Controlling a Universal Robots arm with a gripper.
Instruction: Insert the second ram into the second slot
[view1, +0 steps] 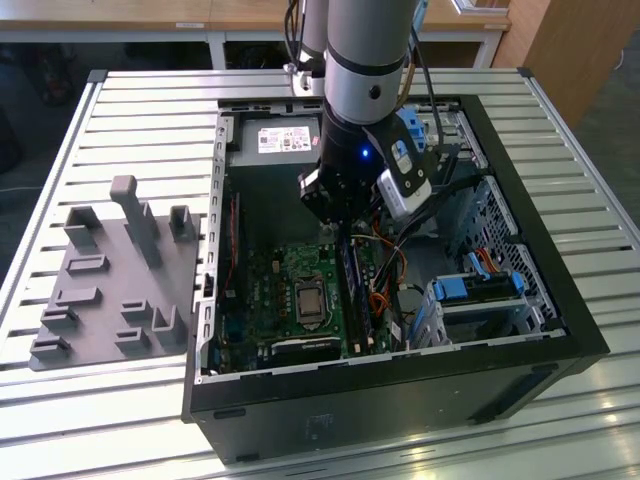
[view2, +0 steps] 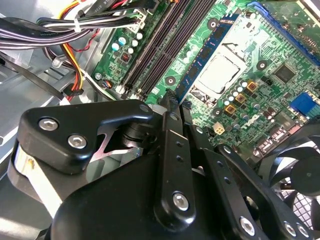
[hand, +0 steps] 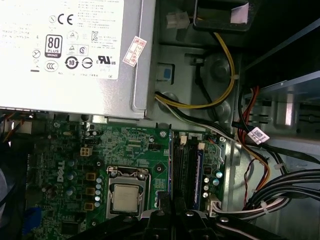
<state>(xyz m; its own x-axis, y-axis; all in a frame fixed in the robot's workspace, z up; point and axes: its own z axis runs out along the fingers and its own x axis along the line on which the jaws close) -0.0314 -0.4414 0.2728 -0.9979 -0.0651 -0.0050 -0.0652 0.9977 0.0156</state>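
— Starting at the exterior view's left?

— Grey fixture tray (view1: 110, 290) with upright pegs, lying on the slatted table (view1: 60, 130), just beside the open computer case (view1: 560, 300).

— And inside the case?

— White-labelled power supply (view1: 275, 140) at the far side. Green motherboard (view1: 260, 290) nearer, with the processor (hand: 125, 197) in its socket.

— Place of the second ram?

— Second ram (view2: 202, 57) held on edge above the board, just right of the processor, running near to far. Row of dark slots (view2: 155, 45) on its other side.

— Gripper?

— Gripper (view2: 177, 102) down inside the case, right over that stick. Fingers (view2: 170, 130) narrow, almost together, tips at one end of its top edge. Gripping it.

— Further right?

— Bundled cables (view2: 60, 30), then bright blue drive-bay clips (view1: 478, 287) at the case's right side.
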